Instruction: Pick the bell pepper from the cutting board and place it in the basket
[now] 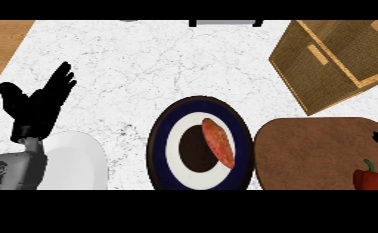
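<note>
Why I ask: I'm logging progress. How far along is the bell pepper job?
Done: nothing yet; the red bell pepper lies on the cutting board, apart from the basket. In hand: nothing visibly; the left hand rests open at the view's left, and a dark sliver at the right edge may be the right hand. Left: grasp, lift, carry to the basket, release.

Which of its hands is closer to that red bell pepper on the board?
The right hand: the left hand shows, far left of the bell pepper, beyond the blue-rimmed plate. The right hand just shows at the right edge, close to the bell pepper.
</note>
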Robot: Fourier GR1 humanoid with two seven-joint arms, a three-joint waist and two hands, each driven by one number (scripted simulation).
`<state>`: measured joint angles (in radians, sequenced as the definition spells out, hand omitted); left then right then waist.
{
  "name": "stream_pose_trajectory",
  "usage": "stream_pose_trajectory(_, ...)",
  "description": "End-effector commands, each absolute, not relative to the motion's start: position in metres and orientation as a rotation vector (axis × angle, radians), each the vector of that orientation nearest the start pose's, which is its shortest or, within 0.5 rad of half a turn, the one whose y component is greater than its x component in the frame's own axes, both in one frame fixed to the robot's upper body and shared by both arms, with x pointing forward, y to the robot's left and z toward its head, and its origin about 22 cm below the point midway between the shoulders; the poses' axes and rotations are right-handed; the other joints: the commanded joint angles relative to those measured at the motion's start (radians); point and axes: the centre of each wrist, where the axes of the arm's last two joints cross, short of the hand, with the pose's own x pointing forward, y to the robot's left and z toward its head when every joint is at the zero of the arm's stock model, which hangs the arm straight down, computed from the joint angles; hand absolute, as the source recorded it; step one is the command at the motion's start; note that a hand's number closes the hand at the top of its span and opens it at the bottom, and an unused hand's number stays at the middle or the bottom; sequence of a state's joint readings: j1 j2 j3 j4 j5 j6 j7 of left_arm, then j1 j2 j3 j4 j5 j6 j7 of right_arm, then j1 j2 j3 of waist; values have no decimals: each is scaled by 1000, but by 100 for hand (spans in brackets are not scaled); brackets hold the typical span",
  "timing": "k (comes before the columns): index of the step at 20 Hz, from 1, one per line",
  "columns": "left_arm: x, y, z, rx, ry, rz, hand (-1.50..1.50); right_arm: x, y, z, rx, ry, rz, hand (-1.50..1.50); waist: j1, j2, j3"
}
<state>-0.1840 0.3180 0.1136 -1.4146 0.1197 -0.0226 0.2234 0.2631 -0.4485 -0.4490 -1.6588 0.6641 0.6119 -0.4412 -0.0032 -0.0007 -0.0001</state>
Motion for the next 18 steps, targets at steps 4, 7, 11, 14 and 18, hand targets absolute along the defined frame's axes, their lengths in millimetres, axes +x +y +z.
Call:
stream_pose_trajectory(4,301,308,57,221,-1394,-68,0,148,-424,51,-533,-1214,1031,-150,-2,0,0)
stream_pose_trajectory(7,287,320,34,203,-1389,-80,0,158,-419,59,-551,-1216,1022,-150,0,0,0)
stream_pose_trajectory(11,284,316,48,167,-1388,-91,0,161,-422,39,-582,-1138,1222,150,10,1,1)
stream_pose_trajectory(14,302,317,42,198,-1387,-60,0,162,-403,23,-588,-1190,1189,150,-1,1,0)
stream_pose_trajectory(18,294,320,25,196,-1376,-69,0,151,-418,22,-576,-1180,1209,150,-2,1,0)
